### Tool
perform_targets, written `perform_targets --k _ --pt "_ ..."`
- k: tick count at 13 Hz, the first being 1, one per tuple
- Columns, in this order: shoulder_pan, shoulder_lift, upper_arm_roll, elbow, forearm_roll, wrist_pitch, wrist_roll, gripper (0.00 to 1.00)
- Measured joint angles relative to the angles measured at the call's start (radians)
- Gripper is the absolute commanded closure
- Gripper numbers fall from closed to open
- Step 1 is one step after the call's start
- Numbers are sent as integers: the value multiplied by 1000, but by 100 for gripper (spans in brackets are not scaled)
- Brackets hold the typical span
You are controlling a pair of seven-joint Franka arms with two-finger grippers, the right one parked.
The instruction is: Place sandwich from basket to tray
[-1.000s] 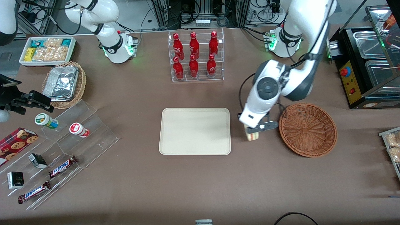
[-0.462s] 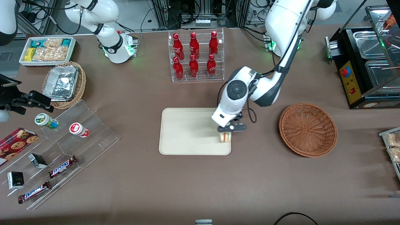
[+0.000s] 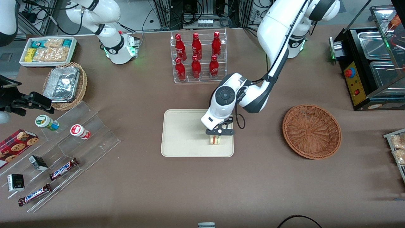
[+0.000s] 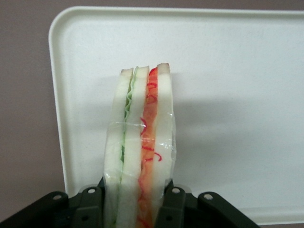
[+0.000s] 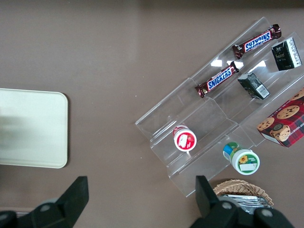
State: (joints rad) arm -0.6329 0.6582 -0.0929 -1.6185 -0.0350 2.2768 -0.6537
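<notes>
We see the fingers clamped on the sandwich, one black pad on each bread face, filling edge showing red and green between the slices. A clear wrap band circles the wedge mid-length. The gripper hangs over the tray, above the part of the tray toward the working arm's end, sandwich pointing down from it; we cannot tell whether the wedge touches the tray floor.

Tray is cream, rounded corners, low rim, flat on the brown desk. The basket, reddish-brown wicker, sits on the desk toward the working arm's end, well apart from the tray, nothing in it.

Farther from the front camera than the tray, a clear rack holds six red bottles. Toward the parked arm's end: a tan wicker basket with a foil container, a white bin of bagged snacks, a clear stepped stand with two small tubs, two Snickers bars, small dark packs, and a cookie box. At the working arm's end stands a black unit with metal pans and a red button.

Desk cover is plain matte brown. Past its edge we see arm bases with green lights, cables and metal frames.
</notes>
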Motion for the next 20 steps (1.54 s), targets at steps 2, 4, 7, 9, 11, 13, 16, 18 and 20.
perform_targets --k 2,4,7,9,11,13,16,18,20 --pt "0 14 0 1 0 0 24 46" --pt "0 16 0 1 0 -4 28 24" --pt "0 15 1 7 -2 -25 -12 0" --pt "2 -4 5 28 -2 -130 -52 0" --pt "7 -57 20 40 -1 -200 -65 0" --pt "11 -129 69 40 0 -282 -68 0" --pt "17 -248 172 -7 1 -333 -65 0" --pt "23 -325 236 -49 1 -341 -63 0" --pt "25 -373 299 -66 2 -375 -46 0"
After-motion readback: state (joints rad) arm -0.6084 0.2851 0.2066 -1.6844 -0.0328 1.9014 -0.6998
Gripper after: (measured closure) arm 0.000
